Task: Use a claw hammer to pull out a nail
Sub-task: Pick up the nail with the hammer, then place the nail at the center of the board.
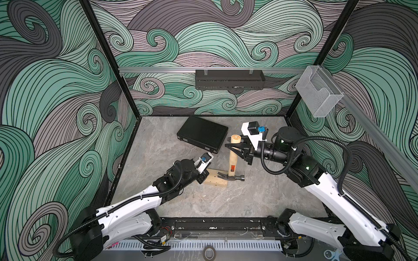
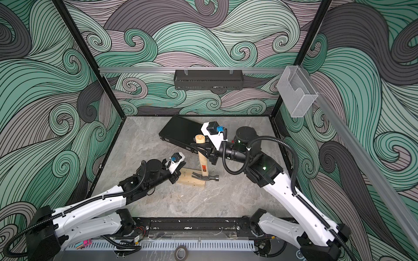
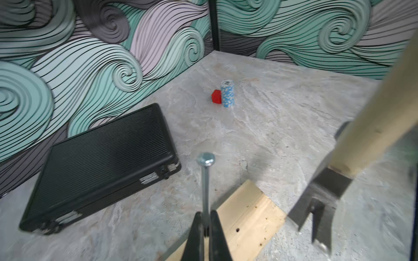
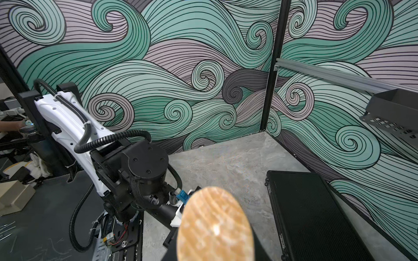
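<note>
Step in hand, by judgement: clearing the drawn nail, since the pull itself looks done.

Right gripper (image 1: 233,148): clamped across the claw hammer (image 1: 232,163), high on the pale handle near its butt. The hammer stands nearly upright, head down, with its claw over the end of the wooden block (image 1: 216,180) nearer the right arm and its face past the block's edge (contact with the wood cannot be told).

Left gripper (image 3: 205,226): closed on the nail (image 3: 205,187) at its point end, head outward, shank apparently free of the block.

Handling: hold the hammer steady, because a grip that high leaves the heavy head free to swing. Carry the nail away from the claw before releasing anything. Lay the hammer flat rather than letting go of it upright.

Room and surface:
- Swirl-patterned walls (image 1: 203,34) on three sides.
- Table (image 1: 158,146), grey, marbled and hard (likely slick under steel).
- Black case (image 1: 202,136) behind the hammer.
- Black shelf (image 1: 229,79) and clear bin (image 1: 319,95) on the wall rails.
- Chip stack (image 3: 227,93), with a red block (image 3: 216,96) just beside it.
</note>
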Action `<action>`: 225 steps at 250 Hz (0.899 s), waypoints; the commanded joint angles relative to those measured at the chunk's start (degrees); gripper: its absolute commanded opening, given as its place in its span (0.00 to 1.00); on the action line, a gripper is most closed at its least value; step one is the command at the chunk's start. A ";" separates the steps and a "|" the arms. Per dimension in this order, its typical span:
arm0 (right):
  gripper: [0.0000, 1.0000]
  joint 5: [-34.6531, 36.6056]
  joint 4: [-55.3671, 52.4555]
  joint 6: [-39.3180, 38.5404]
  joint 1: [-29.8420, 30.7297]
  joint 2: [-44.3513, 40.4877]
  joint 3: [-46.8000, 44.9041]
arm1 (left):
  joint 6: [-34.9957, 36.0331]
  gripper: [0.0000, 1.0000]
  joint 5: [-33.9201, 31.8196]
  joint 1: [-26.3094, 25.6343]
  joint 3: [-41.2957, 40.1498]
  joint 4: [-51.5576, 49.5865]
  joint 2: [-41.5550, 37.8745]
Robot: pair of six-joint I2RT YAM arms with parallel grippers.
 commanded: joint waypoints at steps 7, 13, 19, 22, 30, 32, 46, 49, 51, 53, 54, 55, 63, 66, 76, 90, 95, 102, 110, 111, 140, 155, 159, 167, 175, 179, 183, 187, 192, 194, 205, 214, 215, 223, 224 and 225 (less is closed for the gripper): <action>0.00 3.37 4.07 -1.18 0.14 -2.51 -0.28 | -11.81 0.00 -13.32 1.61 7.22 -13.81 0.76; 0.00 3.60 4.60 -1.13 0.20 -2.63 -0.50 | -13.74 0.00 -14.00 2.37 7.85 -15.57 1.07; 0.00 3.83 4.20 -1.05 0.21 -2.70 -0.74 | -15.66 0.00 -14.39 3.23 8.42 -17.22 1.35; 0.00 3.95 4.27 -0.97 0.20 -2.73 -0.90 | -16.67 0.00 -14.48 3.73 8.64 -18.07 1.55; 0.00 4.37 4.38 -0.81 0.16 -2.77 -1.13 | -19.41 0.00 -14.67 5.27 9.15 -20.22 1.95; 0.00 4.44 4.47 -0.73 0.21 -2.81 -1.22 | -20.18 0.00 -14.68 5.72 9.18 -20.67 2.01; 0.00 5.10 4.49 -0.45 0.21 -2.73 -1.46 | -25.21 0.00 -13.96 9.00 9.52 -24.01 2.44; 0.00 5.10 4.47 -0.39 0.15 -2.71 -1.40 | -26.22 0.00 -13.83 9.81 9.53 -24.63 2.43; 0.00 5.11 4.49 -0.34 0.21 -2.70 -1.42 | -26.84 0.00 -13.67 10.33 9.52 -24.96 2.48; 0.00 5.24 4.47 -0.28 0.22 -2.72 -1.45 | -27.44 0.00 -13.46 10.90 9.47 -25.27 2.53; 0.00 5.22 4.47 -0.27 0.18 -2.73 -1.42 | -27.73 0.00 -13.36 11.17 9.45 -25.42 2.50; 0.00 5.25 4.47 -0.27 0.16 -2.73 -1.41 | -28.01 0.00 -13.27 11.39 9.44 -25.63 2.48; 0.00 5.35 4.47 -0.09 0.15 -2.63 -1.47 | -29.98 0.00 -12.64 13.30 9.05 -26.53 2.61; 0.00 5.37 4.42 -0.09 0.14 -2.71 -1.48 | -30.62 0.00 -12.46 13.96 8.89 -26.75 2.56; 0.00 5.29 4.35 0.00 0.22 -2.77 -1.55 | -32.04 0.00 -11.90 15.85 8.16 -27.15 2.66; 0.00 5.44 3.88 0.00 0.27 -3.01 -1.81 | -33.28 0.00 -10.98 18.00 7.18 -27.15 3.06; 0.00 5.55 3.79 0.00 0.30 -3.24 -1.94 | -33.82 0.00 -10.48 18.71 6.94 -27.27 3.29; 0.00 5.70 3.77 0.00 0.23 -3.58 -2.30 | -34.47 0.00 -9.35 19.81 6.72 -27.32 3.68; 0.00 5.96 3.92 0.01 0.24 -4.01 -2.86 | -35.26 0.00 -7.95 21.03 6.48 -27.56 4.23; 0.00 6.02 3.93 0.01 0.23 -4.03 -2.87 | -35.38 0.00 -7.80 21.20 6.46 -27.62 4.36; 0.00 6.95 4.45 -0.16 0.30 -5.43 -4.47 | -37.82 0.00 -2.99 25.20 6.15 -29.12 7.27; 0.00 7.13 3.54 -0.76 0.27 -5.74 -4.43 | -38.07 0.00 -1.42 26.80 6.44 -30.59 8.90; 0.00 7.22 3.23 -0.95 0.23 -5.77 -4.41 | -38.27 0.00 -1.05 27.21 6.51 -31.02 9.27; 0.00 7.42 2.77 -1.24 0.24 -5.85 -4.38 | -38.83 0.00 -0.28 28.08 6.37 -31.36 9.94; 0.00 7.48 2.36 -1.48 0.31 -5.94 -4.31 | -39.30 0.00 0.57 28.82 6.12 -31.32 10.69; 0.00 7.49 2.26 -1.57 0.24 -5.97 -4.33 | -39.54 0.00 0.88 29.19 5.97 -31.29 10.99; 0.00 7.49 2.12 -1.66 0.27 -5.95 -4.30 | -39.92 0.00 1.14 29.55 5.72 -31.21 11.34; 0.00 7.59 2.32 -1.67 0.24 -5.89 -4.36 | -40.42 0.00 1.42 29.81 5.53 -31.20 11.77; 0.00 7.59 2.11 -1.74 0.23 -5.86 -4.38 | -40.90 0.00 1.72 30.32 5.33 -31.15 12.32; 0.00 7.60 2.10 -1.75 0.23 -5.91 -4.38 | -41.00 0.00 1.97 30.51 5.26 -31.08 12.49; 0.00 7.48 2.19 -1.67 0.25 -5.73 -4.38 | -41.43 0.00 3.53 31.52 4.96 -30.78 13.78; 0.00 7.48 2.47 -1.50 0.27 -5.70 -4.40 | -41.70 0.00 4.71 32.30 4.78 -30.46 14.71; 0.00 7.53 2.46 -1.41 0.25 -5.71 -4.35 | -41.72 0.00 4.82 32.33 4.78 -30.48 14.79; 0.00 7.16 2.46 -1.37 0.24 -5.50 -4.21 | -42.11 0.00 5.75 32.87 4.78 -30.33 15.57; 0.00 7.15 2.45 -1.34 0.28 -5.52 -4.17 | -42.10 0.00 5.82 32.92 4.77 -30.37 15.65; 0.00 7.14 2.45 -1.33 0.25 -5.49 -4.10 | -42.09 0.00 5.94 32.99 4.77 -30.34 15.74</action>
